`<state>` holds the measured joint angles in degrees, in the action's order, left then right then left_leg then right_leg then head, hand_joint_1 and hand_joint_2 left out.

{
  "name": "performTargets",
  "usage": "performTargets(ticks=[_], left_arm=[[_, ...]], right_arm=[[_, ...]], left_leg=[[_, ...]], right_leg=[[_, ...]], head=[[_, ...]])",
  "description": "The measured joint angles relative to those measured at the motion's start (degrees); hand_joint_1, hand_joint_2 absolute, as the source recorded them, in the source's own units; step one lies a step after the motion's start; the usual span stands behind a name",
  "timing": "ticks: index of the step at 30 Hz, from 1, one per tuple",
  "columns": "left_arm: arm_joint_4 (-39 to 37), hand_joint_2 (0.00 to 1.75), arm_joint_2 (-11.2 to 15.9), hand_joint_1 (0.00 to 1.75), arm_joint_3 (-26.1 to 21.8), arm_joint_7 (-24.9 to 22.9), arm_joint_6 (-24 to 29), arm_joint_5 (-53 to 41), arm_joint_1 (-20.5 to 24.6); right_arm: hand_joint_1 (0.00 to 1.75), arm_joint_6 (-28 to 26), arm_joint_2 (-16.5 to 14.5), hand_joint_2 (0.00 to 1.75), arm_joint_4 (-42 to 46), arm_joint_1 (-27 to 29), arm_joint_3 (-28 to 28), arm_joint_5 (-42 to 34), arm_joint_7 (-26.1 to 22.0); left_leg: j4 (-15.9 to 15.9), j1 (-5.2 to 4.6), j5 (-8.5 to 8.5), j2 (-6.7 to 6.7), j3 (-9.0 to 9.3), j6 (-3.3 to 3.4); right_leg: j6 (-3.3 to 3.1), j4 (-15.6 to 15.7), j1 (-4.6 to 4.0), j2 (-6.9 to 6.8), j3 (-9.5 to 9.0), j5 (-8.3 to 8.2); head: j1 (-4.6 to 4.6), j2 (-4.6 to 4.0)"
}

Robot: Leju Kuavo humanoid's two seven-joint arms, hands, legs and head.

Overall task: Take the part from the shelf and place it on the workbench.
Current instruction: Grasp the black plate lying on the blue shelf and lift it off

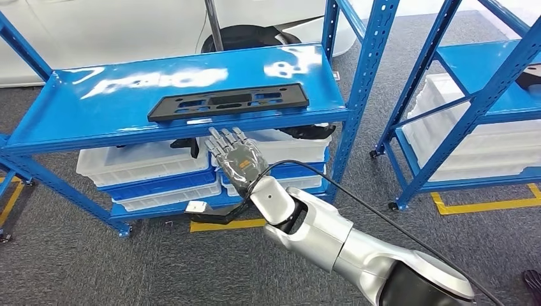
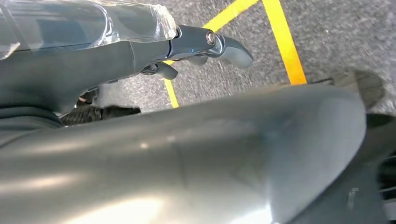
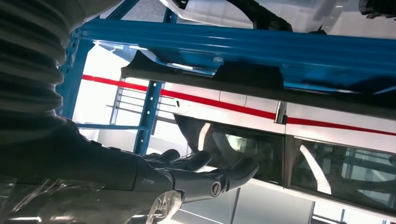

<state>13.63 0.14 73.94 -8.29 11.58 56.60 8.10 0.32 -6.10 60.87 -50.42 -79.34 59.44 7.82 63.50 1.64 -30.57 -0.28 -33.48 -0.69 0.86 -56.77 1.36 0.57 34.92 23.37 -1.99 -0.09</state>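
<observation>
Head view: one flat black part [image 1: 228,102] lies on the top board of the near blue shelf [image 1: 83,121], close to the board's front edge and right of its middle; the board around it is bare, apart from white glare patches. One silver right arm comes up from the lower right, and its right hand [image 1: 235,158] is raised in front of the shelf edge, just below the part and not touching it, fingers [image 1: 224,139] straight, spread a little and holding nothing. Under the top board stand two stacks of white and blue bins, with dark pieces showing in them. A black cable [image 1: 357,191] runs along the arm. A second blue rack [image 1: 475,105] stands to the right, well apart, with white bins of its own; grey carpet lies open between the two racks. Yellow floor tape [image 1: 485,205] runs beneath them. A white car body fills the back.

Left wrist view: the left hand [image 2: 205,46] hangs over grey carpet crossed by yellow lines [image 2: 285,44]; its fingers are extended, and it is open.

Right wrist view: the right hand [image 3: 196,168] is flat and empty, fingers [image 3: 233,170] extended, below the blue shelf edge [image 3: 233,44], with the dark part [image 3: 205,74] just beside that edge
</observation>
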Motion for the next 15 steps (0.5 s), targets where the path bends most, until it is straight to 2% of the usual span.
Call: performTargets(ticks=[1, 2, 3, 4, 6, 8, 10, 12, 14, 15], left_arm=[[0.0, 0.0, 0.0, 0.0, 0.0, 0.0, 0.0, 0.1, 0.0], [0.0, 0.0, 0.0, 0.0, 0.0, 0.0, 0.0, 0.2, -0.1], [0.0, 0.0, 0.0, 0.0, 0.0, 0.0, 0.0, 0.4, -0.1], [0.0, 0.0, 0.0, 0.0, 0.0, 0.0, 0.0, 0.5, -0.2], [0.0, 0.0, 0.0, 0.0, 0.0, 0.0, 0.0, 0.7, -0.2], [0.0, 0.0, 0.0, 0.0, 0.0, 0.0, 0.1, 0.7, -0.1], [0.0, 0.0, 0.1, 0.0, 0.0, 0.0, 0.1, 0.6, -0.1], [0.0, 0.0, 0.0, 0.0, 0.0, 0.1, 0.1, 0.6, -0.1], [-0.1, 0.0, 0.0, 0.0, 0.0, 0.1, 0.1, 0.6, -0.1], [-0.1, 0.0, 0.1, 0.0, 0.0, 0.1, 0.1, 0.6, -0.1]], right_arm=[[0.0, 0.1, 0.0, 1.75, 0.0, 0.0, 0.0, 0.0, 0.0], [0.0, 0.2, 0.0, 1.75, 0.0, 0.0, -0.1, -0.1, 0.0], [0.0, 0.2, 0.0, 1.75, 0.0, 0.0, -0.2, -0.1, 0.0], [0.0, 0.3, -0.1, 1.75, 0.0, 0.0, -0.3, -0.1, -0.1], [0.0, 0.3, -0.2, 1.75, 0.0, -0.1, -0.4, -0.2, -0.1], [0.0, 0.5, -0.4, 1.75, 0.0, -0.4, -0.4, -0.4, 0.0], [0.0, 0.7, -0.5, 1.75, 0.0, -0.5, -0.4, -0.7, 0.0], [0.0, 0.9, -0.5, 1.75, 0.0, -0.6, -0.5, -1.1, 0.0], [0.0, 1.1, -0.5, 1.75, 0.0, -0.6, -0.5, -1.5, 0.0], [0.0, 1.2, -0.5, 1.75, 0.0, -0.6, -0.5, -1.6, 0.0]], left_leg=[[4.4, -0.02, -1.5, 0.0, -2.34, -0.08], [7.7, -0.04, -2.3, 0.0, -4.34, -0.09], [9.0, -0.07, -2.02, -0.01, -5.4, 0.01], [7.9, -0.14, -0.65, -0.01, -5.35, 0.2], [0.0, -0.44, 3.91, -0.01, -2.42, 0.94], [-6.8, -0.98, 6.7, 0.03, 0.3, 1.55], [-8.3, -1.42, 6.93, 0.03, 0.76, 1.75], [-8.7, -1.3, 7.27, 0.0, 1.06, 2.12], [-9.1, -1.03, 7.71, 0.06, 1.46, 2.62], [-9.2, -1.05, 7.78, 0.11, 1.49, 2.76]], right_leg=[[-0.15, 0.0, -0.1, 0.0, 0.0, 0.03], [-0.22, 0.0, -0.21, 0.01, -0.02, 0.07], [-0.26, 0.0, -0.31, 0.06, -0.06, 0.1], [-0.28, 0.0, -0.38, 0.12, -0.14, 0.12], [-0.26, 0.0, -0.42, 0.25, -0.35, 0.15], [-0.01, 0.0, -0.58, 0.34, -0.39, 0.2], [0.55, 0.1, -0.62, 0.35, -0.4, 0.17], [1.25, 0.1, -0.53, 0.26, -0.44, 0.34], [1.67, -3.0, -0.55, 0.11, 0.81, 2.45], [1.75, -6.6, -0.53, 0.05, 2.37, 4.38]], head=[[-0.04, 0.0], [-0.05, 0.0], [-0.07, 0.0], [-0.07, 0.0], [-0.07, 0.0], [-0.06, 0.0], [-0.04, 0.0], [-0.02, 0.0], [0.1, 0.0], [0.16, 0.0]])
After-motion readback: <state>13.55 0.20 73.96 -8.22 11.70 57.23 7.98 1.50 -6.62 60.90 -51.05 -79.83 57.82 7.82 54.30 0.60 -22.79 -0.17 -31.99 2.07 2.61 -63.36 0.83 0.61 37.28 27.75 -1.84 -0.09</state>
